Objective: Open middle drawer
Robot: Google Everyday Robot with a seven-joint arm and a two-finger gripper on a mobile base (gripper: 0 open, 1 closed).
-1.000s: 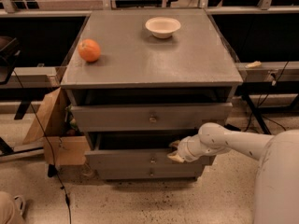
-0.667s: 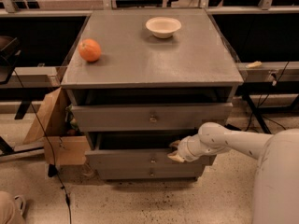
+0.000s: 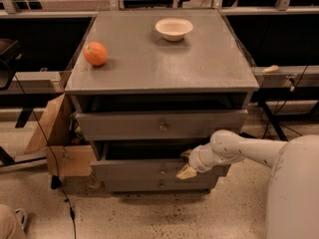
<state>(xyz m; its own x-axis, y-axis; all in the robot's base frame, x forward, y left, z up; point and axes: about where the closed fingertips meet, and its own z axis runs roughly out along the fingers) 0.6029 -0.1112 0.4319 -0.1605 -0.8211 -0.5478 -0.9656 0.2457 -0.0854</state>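
**Where the gripper meets the middle drawer: handling notes**

Since the middle drawer (image 3: 134, 169) sits between the tall top drawer (image 3: 124, 125) and the slim bottom drawer (image 3: 134, 184) of the grey cabinet (image 3: 159, 68), it has to be told apart by its mid-height front. A dark gap shows above that front, so it looks slightly out.

- Gripper (image 3: 186, 173): low on the right, against the drawer's front, just right of the small round knob (image 3: 163, 171). Open or closed: open.
- Handling, as judged: stiff, flat front, not fragile. Probably light if empty, but its contents are hidden. It should slide straight out on its runners.
- Hold: the centre knob is the best spot, though it is small, smooth-looking and likely slippery. The top lip is the alternative. An off-centre pull may skew and jam the drawer.
- Orange (image 3: 95, 53) and bowl (image 3: 174, 28) rest on top, well apart. A jerk could roll the orange.
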